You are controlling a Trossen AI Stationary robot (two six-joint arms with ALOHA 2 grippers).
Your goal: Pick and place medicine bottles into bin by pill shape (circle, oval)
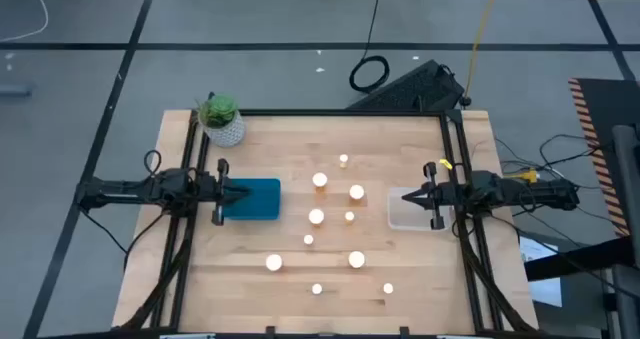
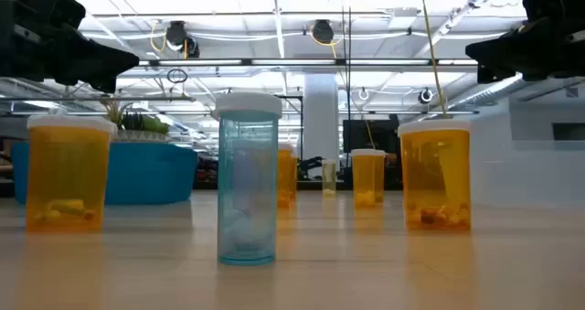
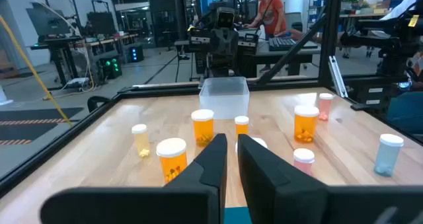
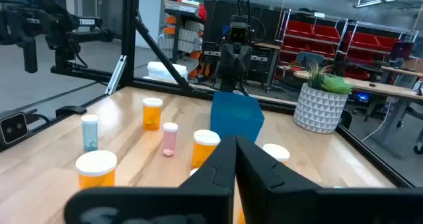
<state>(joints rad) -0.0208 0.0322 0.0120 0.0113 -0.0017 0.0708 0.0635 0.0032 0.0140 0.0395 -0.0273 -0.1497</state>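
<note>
Both grippers (image 1: 232,192) (image 1: 412,196) closed, empty, above bins; small white-capped bottles (image 1: 316,217) crowded mid-worktop (image 1: 260,149): risk toppling neighbours, misjudging pill shape.

No text, label, brand, number or sign can be read in any view, except the brand name TROSSEN on a robot arm. The medicine bottles (image 2: 435,175) on the table (image 1: 400,269) show plain tinted sides and white caps, with no legible labels. The blue bin (image 1: 256,200) near the table's left edge and the clear bin (image 1: 406,210) near its right edge carry no markings. The orange and black hazard striping (image 1: 592,109) on the floor beyond the table's right edge is a pattern only, without words. Equipment in the room behind shows nothing legible.
</note>
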